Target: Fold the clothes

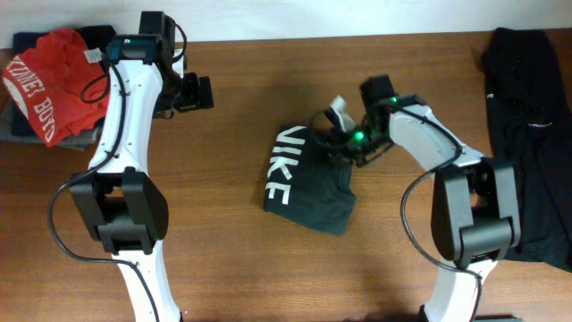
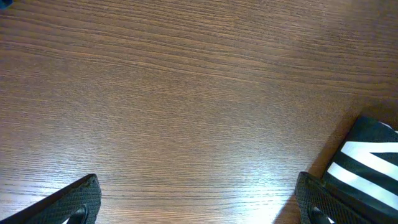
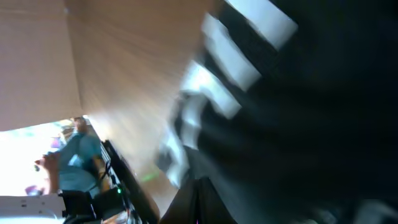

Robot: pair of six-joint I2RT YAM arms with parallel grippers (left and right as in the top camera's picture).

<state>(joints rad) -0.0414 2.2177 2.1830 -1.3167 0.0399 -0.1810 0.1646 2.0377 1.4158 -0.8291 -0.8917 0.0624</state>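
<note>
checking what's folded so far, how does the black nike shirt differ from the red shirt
The black cloth NIKE-lettered T-shirt lies folded compact mid-table; the red cloth T-shirt sits folded on a corner pile. The right claw grips the black shirt's edge; the red shirt lies ungripped. Both bear white lettering.

Each arm is built from white moulded links joined by black joint housings.

Left arm (image 1: 125, 107): one long white link runs up the left part of the overhead frame, and a second white link runs to the bottom edge. A large black joint block (image 1: 121, 210) sits between the two. A thin black left cable (image 1: 54, 224) loops outside the block. The top housing carries a teal strip (image 1: 134, 41).

Left gripper (image 1: 193, 92): black and boxy. In the left wrist view, its fingertips (image 2: 74, 202) are matte black wedges in the lower corners.

Right arm (image 1: 429, 139): same white links, with a black block at lower right. A black right cable (image 1: 407, 219) loops beside it. A green indicator light (image 1: 357, 136) glows near the wrist.
</note>
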